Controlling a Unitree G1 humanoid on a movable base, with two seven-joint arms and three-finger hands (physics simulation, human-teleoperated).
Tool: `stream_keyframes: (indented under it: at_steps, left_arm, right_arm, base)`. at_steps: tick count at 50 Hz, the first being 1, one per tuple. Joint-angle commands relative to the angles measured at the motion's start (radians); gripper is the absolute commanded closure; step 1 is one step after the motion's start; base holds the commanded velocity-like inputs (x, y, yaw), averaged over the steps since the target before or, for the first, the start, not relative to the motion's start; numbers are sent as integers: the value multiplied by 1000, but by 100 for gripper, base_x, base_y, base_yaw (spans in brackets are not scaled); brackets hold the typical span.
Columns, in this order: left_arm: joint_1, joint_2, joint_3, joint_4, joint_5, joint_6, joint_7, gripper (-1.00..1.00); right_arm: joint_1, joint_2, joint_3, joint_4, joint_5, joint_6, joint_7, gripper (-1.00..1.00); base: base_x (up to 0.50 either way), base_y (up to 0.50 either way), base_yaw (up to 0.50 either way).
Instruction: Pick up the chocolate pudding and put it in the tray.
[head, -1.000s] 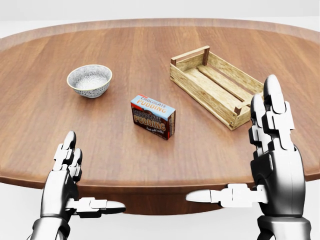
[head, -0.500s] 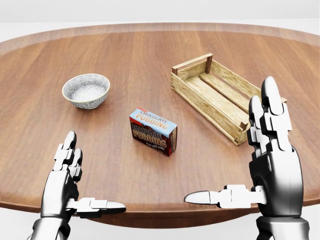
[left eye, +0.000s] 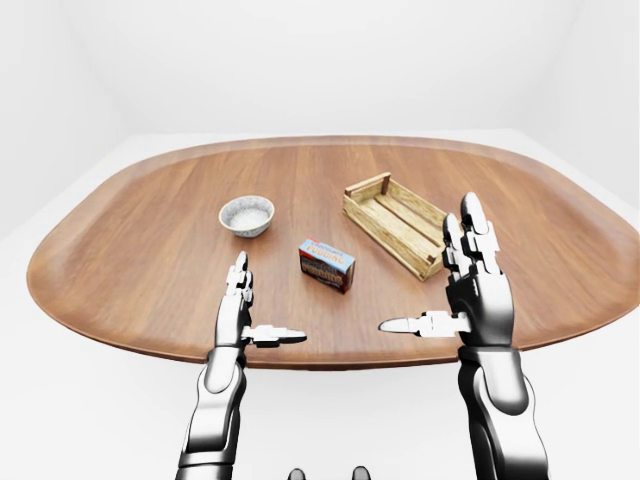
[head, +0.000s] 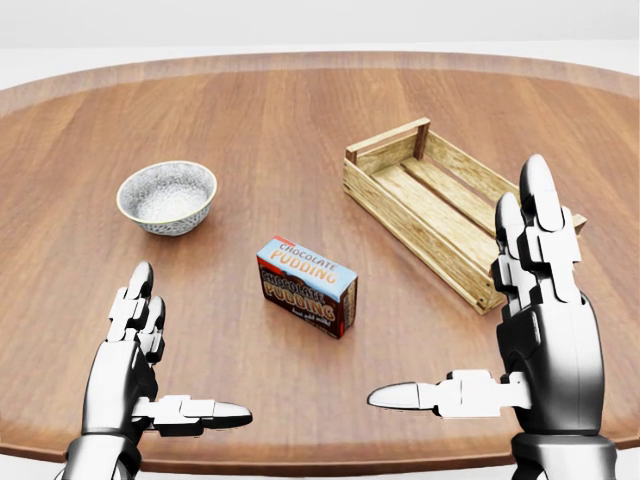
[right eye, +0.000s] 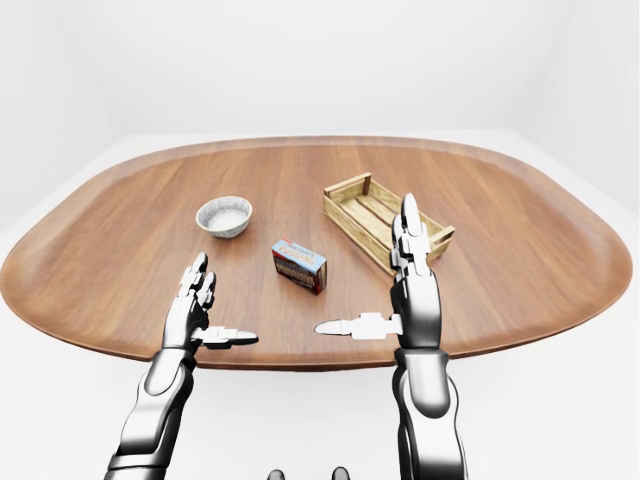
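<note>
On my head view the chocolate pudding stands on its long narrow side on the wooden worktop, large label face toward me and turned a little askew. I'll place everything else from that box. The tray, a slatted wooden crate, sits up and to the right of it, apart from it and angled across the worktop. A speckled bowl stands up and to the left of the pudding, well apart.

My left hand hovers below and to the left of the box, fingers straight and spread, thumb pointing inward, holding nothing. My right hand is raised below and to the right of the pudding, its fingers upright and open, thumb stretched toward the left, also gripping nothing; its fingertips overlap the tray's near corner in this view. Neither hand touches the box.
</note>
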Motion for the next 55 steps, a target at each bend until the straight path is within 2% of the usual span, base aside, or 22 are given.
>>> stream_keyframes:
  at_steps: [1,9,10,11,12,13,18,20,27,44,47,49,51,55]
  left_arm:
    - [2,0,0,-6,0,5,0,-100]
    - [2,0,0,-6,0,6,0,-100]
    - [-2,-1,1,0,0,6,3,-100]
    - [-4,-1,2,3,-1,5,3,-100]
    - [-8,-1,3,11,-2,3,4,-100]
    - [-8,-1,3,12,-2,3,5,-100]
    - [-9,1,4,16,-5,2,5,-100]
    - [-5,1,0,12,0,-4,2,-100]
    - [-5,1,0,11,1,-4,2,-100]
    - [-4,0,2,11,-1,0,3,-100]
    - [-9,1,3,23,-2,-6,4,-100]
    - [-11,1,3,23,-2,-5,5,-100]
    - [-11,1,3,23,-2,-4,5,-100]
    - [-8,1,2,15,-2,1,5,-100]
  right_arm:
    - [-3,0,-1,5,2,0,1,-100]
    - [-6,0,-2,0,2,12,-1,-100]
    - [2,1,-2,32,2,-27,-2,-100]
    - [0,1,-2,33,2,-26,-3,-100]
    - [-10,0,-5,6,3,12,-4,-100]
    - [-10,0,-5,4,4,15,-4,-100]
    - [-13,0,-6,11,3,10,-6,-100]
    - [-2,-2,2,15,3,-2,4,-100]
    - [1,-1,3,18,3,-7,6,-100]
    - [-3,0,0,18,5,-1,3,-100]
    - [-5,0,-1,15,7,4,1,-100]
    - [0,1,-1,47,7,-32,0,-100]
    - [-7,-1,-3,27,8,-5,0,-100]
    - [-7,-1,-3,18,8,3,1,-100]
  base:
    - [15,0,0]
    - [15,0,0]
    - [15,0,0]
    - [15,0,0]
    - [15,0,0]
    - [15,0,0]
    - [15,0,0]
    - [17,0,0]
    - [18,0,0]
    - [20,0,0]
    - [19,0,0]
    - [20,0,0]
    - [20,0,0]
    - [20,0,0]
